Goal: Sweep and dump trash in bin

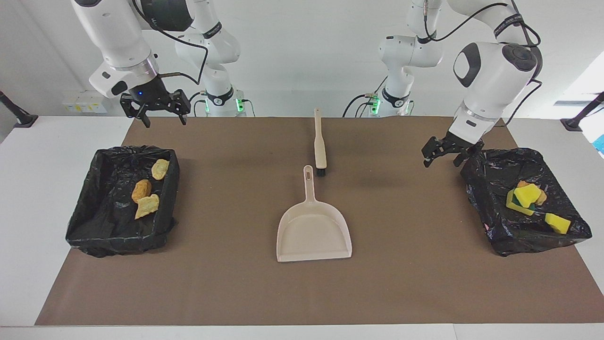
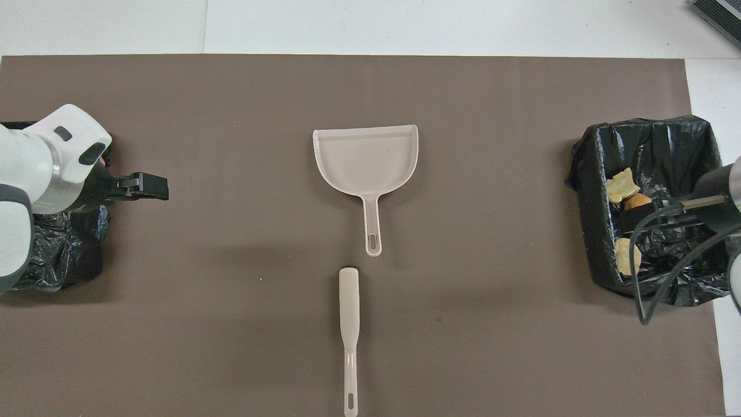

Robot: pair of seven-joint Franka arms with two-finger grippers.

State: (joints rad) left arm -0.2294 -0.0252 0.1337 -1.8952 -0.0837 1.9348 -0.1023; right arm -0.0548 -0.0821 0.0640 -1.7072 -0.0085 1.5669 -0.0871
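Observation:
The trash lies in two black-bagged bins. The bin point(image 1: 89, 226) at the right arm's end holds three tan-orange chunks point(image 1: 141, 190); they also show in the overhead view point(image 2: 627, 256). The bin point(image 1: 490, 182) at the left arm's end holds yellow, green-backed sponge pieces point(image 1: 524, 198) and one tan chunk point(image 1: 541, 195). The beige dustpan point(image 1: 314, 231) lies empty mid-table, and the brush point(image 1: 320, 141) lies just nearer to the robots. My right gripper point(image 1: 164, 123) is open and empty, raised over its bin. My left gripper point(image 1: 442, 163) is open and empty, raised beside its bin's corner.
The brown mat point(image 1: 236, 283) covers most of the white table. In the overhead view the left arm point(image 2: 46, 168) covers most of its bin point(image 2: 63, 255), and the right arm's cables point(image 2: 666, 272) hang over the other bin point(image 2: 596, 191). The dustpan point(image 2: 366, 162) and brush point(image 2: 349, 324) lie in line.

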